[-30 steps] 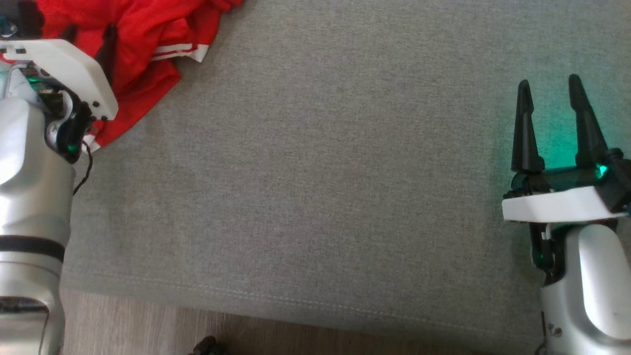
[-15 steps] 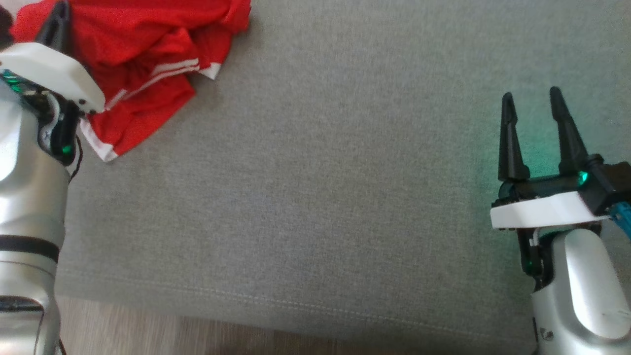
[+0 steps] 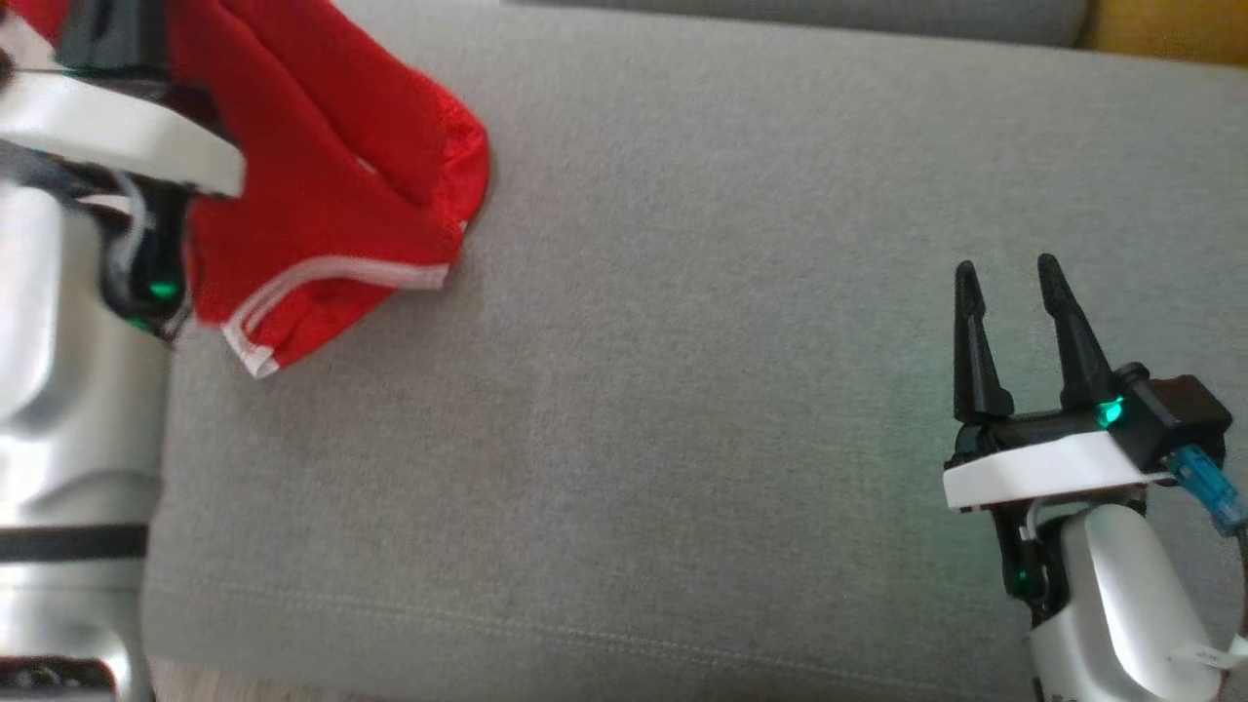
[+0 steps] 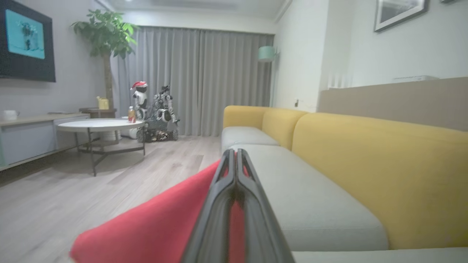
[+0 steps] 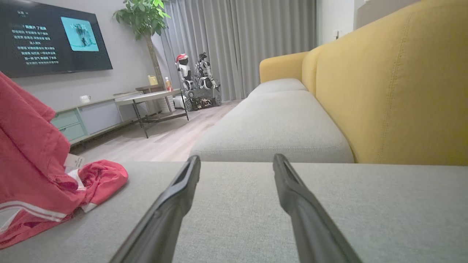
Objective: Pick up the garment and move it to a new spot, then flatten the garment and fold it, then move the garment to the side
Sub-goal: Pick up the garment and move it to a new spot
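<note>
The garment (image 3: 331, 205) is red cloth with white stripes along its hem, hanging at the upper left of the head view with its lower part trailing on the grey sofa seat (image 3: 682, 409). In the left wrist view my left gripper (image 4: 234, 155) is shut on the garment (image 4: 164, 223), red fabric pinched between its fingers. The right wrist view shows the garment (image 5: 33, 168) draped at the left, one end resting on the seat. My right gripper (image 3: 1009, 278) stands open over the seat at the right, nothing between its fingers (image 5: 175, 197).
A yellow sofa backrest (image 5: 395, 84) runs along the far side of the seat. Wooden floor (image 4: 55, 197) lies beyond the seat's front edge. Further off stand a round white table (image 4: 98, 126), a TV (image 5: 55, 36), a plant and another robot (image 4: 155, 109).
My left gripper has shut on the garment and lifted it off the seat. The head camera has tilted, so the whole picture shifted. The right gripper stays open.
</note>
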You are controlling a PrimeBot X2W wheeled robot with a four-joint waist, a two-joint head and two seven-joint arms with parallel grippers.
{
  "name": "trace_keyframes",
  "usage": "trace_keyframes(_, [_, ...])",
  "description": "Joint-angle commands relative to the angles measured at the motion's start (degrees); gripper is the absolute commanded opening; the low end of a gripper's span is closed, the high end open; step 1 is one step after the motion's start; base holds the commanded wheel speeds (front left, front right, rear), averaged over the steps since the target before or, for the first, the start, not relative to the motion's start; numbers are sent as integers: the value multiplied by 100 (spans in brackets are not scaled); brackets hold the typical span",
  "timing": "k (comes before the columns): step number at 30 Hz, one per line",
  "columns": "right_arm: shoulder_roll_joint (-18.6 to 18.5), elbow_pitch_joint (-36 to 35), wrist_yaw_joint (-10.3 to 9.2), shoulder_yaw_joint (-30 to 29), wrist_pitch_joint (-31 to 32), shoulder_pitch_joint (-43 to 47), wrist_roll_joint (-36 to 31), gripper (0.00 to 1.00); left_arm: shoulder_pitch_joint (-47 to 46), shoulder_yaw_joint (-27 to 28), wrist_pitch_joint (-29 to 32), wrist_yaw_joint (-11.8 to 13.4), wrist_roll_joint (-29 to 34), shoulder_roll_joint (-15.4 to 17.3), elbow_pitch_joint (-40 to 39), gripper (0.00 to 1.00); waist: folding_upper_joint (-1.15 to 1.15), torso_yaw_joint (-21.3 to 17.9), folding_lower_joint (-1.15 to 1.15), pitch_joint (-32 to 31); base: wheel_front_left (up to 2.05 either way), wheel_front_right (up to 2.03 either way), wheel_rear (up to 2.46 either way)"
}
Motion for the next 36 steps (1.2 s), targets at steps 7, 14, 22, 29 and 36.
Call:
trace_keyframes(7, [-21,-297,-4,221,-61,-136,152,100,-70,-93,330,55,-114,-102,-1217,0,0,-478,0,-155,0,0,0])
trace_keyframes(14, [-21,-433,-4,203,-61,-287,291,100,-285,-421,823,231,-126,-472,-1868,0,0,-1041,0,79,0,0,0])
trace_keyframes(22, [-21,-560,-4,213,-62,-483,502,100,-424,-1036,932,414,-34,-1128,-1517,0,0,-1770,0,467,0,0,0])
trace_keyframes(29, [-21,-569,-4,308,-62,-574,705,100,-598,-1810,492,551,-264,-1368,-397,100,0,-2291,0,633,0,0,0])
trace_keyframes(36, [-21,-567,-4,186,-62,-488,705,100,-759,-2260,83,756,-663,-1374,387,100,0,-2224,0,562,0,0,0])
